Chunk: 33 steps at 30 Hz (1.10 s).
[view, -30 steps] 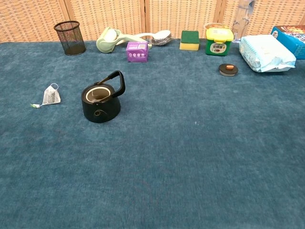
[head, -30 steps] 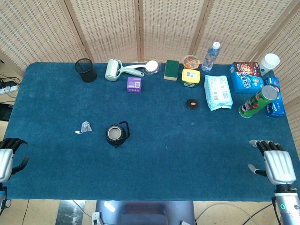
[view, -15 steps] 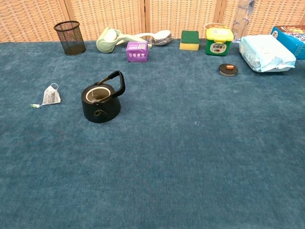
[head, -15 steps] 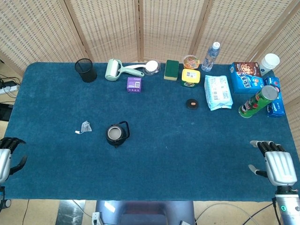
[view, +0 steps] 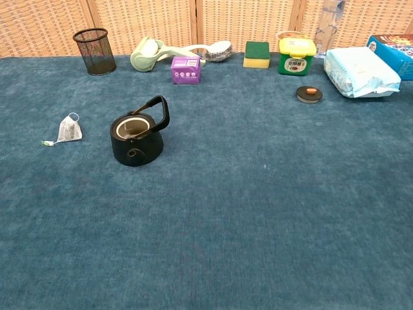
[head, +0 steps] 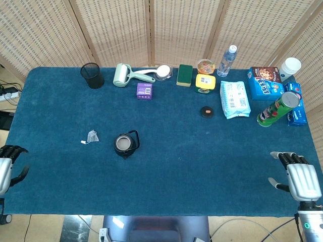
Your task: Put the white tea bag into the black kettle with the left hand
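While the left hand [head: 6,169] waits open at the table's [head: 202,166] edge, the tea bag [view: 68,129] lies just left of the kettle [view: 137,137]. No words can be read. Right hand [head: 301,179]: open too.

A blue-carpeted table [head: 176,166] carries the tea bag [head: 92,136], kettle [head: 125,144], lid [head: 206,111] and a back row of clutter.
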{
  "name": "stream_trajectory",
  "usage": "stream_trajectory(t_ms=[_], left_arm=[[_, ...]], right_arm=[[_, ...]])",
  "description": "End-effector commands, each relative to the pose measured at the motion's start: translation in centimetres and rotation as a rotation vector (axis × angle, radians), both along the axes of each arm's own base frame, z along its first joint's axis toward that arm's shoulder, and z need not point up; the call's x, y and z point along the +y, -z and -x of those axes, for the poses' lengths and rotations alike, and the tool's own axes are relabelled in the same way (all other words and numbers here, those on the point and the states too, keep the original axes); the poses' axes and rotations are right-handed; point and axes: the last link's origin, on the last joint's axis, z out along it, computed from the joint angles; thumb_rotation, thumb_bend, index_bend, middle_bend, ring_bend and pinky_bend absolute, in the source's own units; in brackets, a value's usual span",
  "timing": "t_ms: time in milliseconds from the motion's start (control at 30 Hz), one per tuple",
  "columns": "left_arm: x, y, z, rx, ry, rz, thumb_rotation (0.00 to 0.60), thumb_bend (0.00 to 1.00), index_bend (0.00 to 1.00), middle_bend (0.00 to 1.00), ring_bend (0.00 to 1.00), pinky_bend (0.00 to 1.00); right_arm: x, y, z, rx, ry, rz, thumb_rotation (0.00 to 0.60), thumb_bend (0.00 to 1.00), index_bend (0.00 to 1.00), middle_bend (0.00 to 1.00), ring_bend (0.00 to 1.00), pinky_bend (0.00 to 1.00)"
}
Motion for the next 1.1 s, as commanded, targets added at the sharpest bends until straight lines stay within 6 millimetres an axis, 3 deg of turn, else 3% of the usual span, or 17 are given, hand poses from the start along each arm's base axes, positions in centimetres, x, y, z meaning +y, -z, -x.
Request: stream_trajectory(t_ms=[33,167,300,400,500,700,1100], left_arm=[[0.4,0.0,-0.2,0.007,0.007,0.011,0.6,0.37,0.35,0.33,0.24,0.27],[1.4,0.3,-0.6,0.025,0.019,0.042,0.6,0.37,0.35,0.4,0.32,0.47],[2.5,0.5,-0.9,0.042,0.026,0.064,0.6,0.37,0.35,0.65,0.55,0.7],[3.2,0.7,-1.1,0.057,0.023,0.087,0.6,0.37,0.35,0.84,0.73,0.8],[4.2,0.9,-1.4,0.078,0.028,0.107,0.6,0.37,0.35,0.95,0.83,0.86],[6.3,1.3,-2.0,0.107,0.037,0.14,0.6,0.37,0.35,1.0,0.94,0.92],[10.4,3.4,-1.9,0.102,0.014,0.218,0.6,0.42,0.37,1.0,0.95,0.93]], right_arm=[[0.0,0.0,0.1,0.0,0.001,0.001,0.6,0.1,0.29,0.37,0.31,0.34],[0.0,-0.1,0.3,-0.001,0.008,0.004,0.6,0.1,0.29,0.37,0.31,0.34],[0.0,-0.2,0.5,0.001,0.016,0.002,0.6,0.1,0.29,0.37,0.31,0.34],[-0.1,-0.2,0.6,0.0,0.021,0.001,0.6,0.1,0.29,0.37,0.31,0.34],[-0.1,-0.1,0.8,-0.002,0.03,0.0,0.6,0.1,0.29,0.37,0.31,0.34],[-0.2,-0.1,1.3,-0.003,0.05,-0.003,0.6,0.1,0.29,0.37,0.31,0.34],[-0.5,0.1,1.7,0.001,0.071,-0.015,0.6,0.1,0.29,0.37,0.31,0.35]])
